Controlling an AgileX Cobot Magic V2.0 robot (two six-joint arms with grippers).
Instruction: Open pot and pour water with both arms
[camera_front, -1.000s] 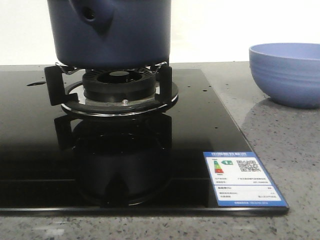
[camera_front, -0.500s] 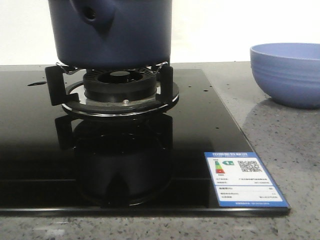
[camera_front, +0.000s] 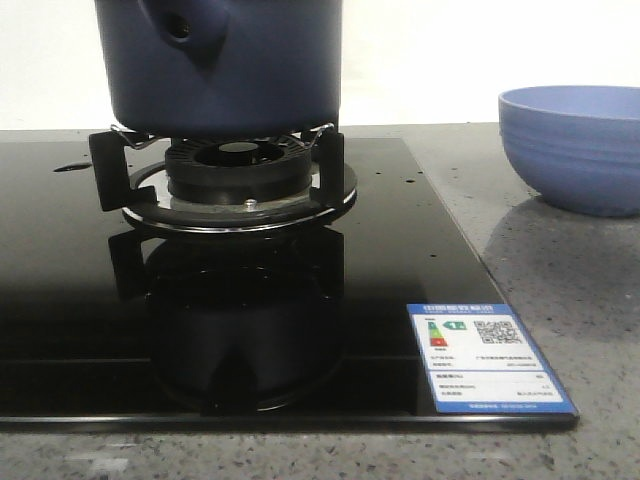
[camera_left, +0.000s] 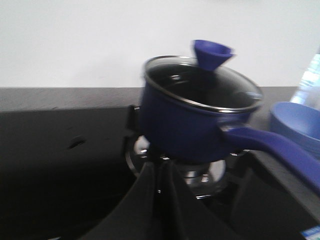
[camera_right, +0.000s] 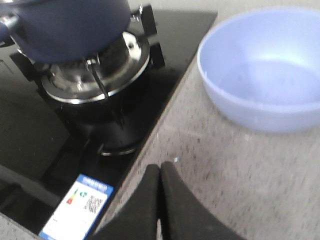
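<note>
The dark navy pot (camera_front: 225, 65) stands on the burner's black supports, its hollow tube handle end facing the front camera. In the left wrist view the pot (camera_left: 185, 122) carries a glass lid (camera_left: 200, 85) with a blue cone knob (camera_left: 212, 54), and its long handle (camera_left: 270, 145) reaches toward the light-blue bowl. My left gripper (camera_left: 160, 167) is shut and empty, just short of the pot's base. My right gripper (camera_right: 160, 170) is shut and empty over the grey counter, between the cooktop edge and the bowl. Neither gripper shows in the front view.
A light-blue ribbed bowl (camera_front: 575, 145) stands on the speckled counter to the right, and shows in the right wrist view (camera_right: 265, 70). The black glass cooktop (camera_front: 70, 290) bears an energy label (camera_front: 485, 355) at its front right corner. A clear bottle (camera_left: 310, 80) stands behind the bowl.
</note>
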